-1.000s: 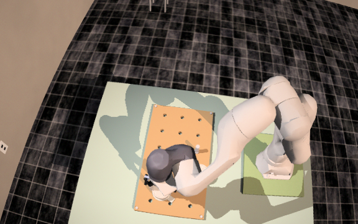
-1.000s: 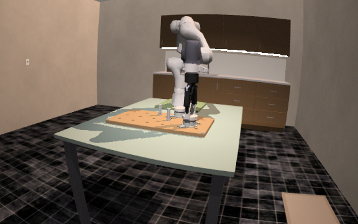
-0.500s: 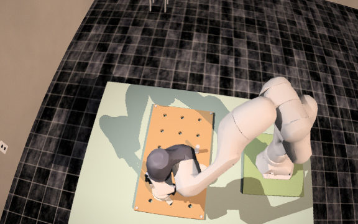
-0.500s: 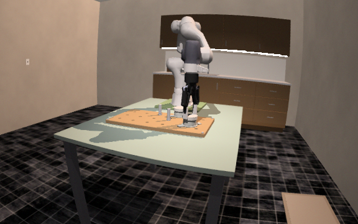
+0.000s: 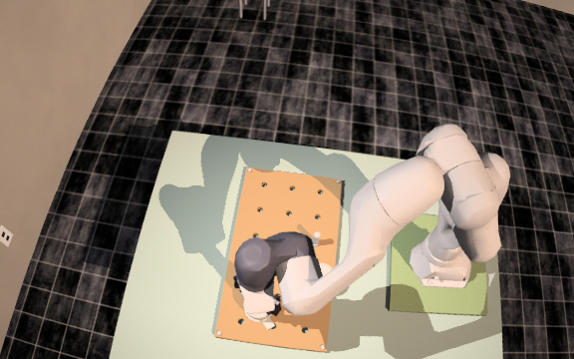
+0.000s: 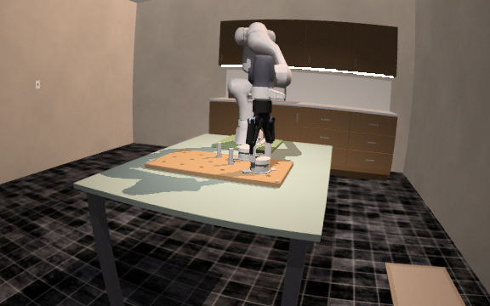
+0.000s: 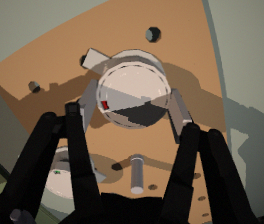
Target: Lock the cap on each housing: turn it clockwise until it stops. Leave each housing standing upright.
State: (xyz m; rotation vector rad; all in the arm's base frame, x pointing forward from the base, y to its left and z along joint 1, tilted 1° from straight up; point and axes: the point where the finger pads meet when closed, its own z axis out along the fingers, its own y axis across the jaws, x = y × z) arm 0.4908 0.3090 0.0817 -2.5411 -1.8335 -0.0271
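An orange pegboard lies on the pale green table. The near housing (image 6: 262, 167) (image 7: 106, 104) stands upright on the board's near end, with a round white cap (image 7: 131, 95) that has a small red mark. My gripper (image 7: 133, 94) points straight down over it, and its two black fingers are shut on the cap's sides. In the top view my wrist hides most of this housing (image 5: 259, 320). A second housing (image 6: 243, 151) stands upright just behind it and also shows in the wrist view (image 7: 62, 179) at the lower left.
Two short grey pegs (image 6: 230, 155) (image 6: 219, 150) stand on the board to the left of the housings; one peg (image 7: 136, 172) is close under my palm. The board has several open holes. My arm's base stands on a green mat (image 5: 436, 284).
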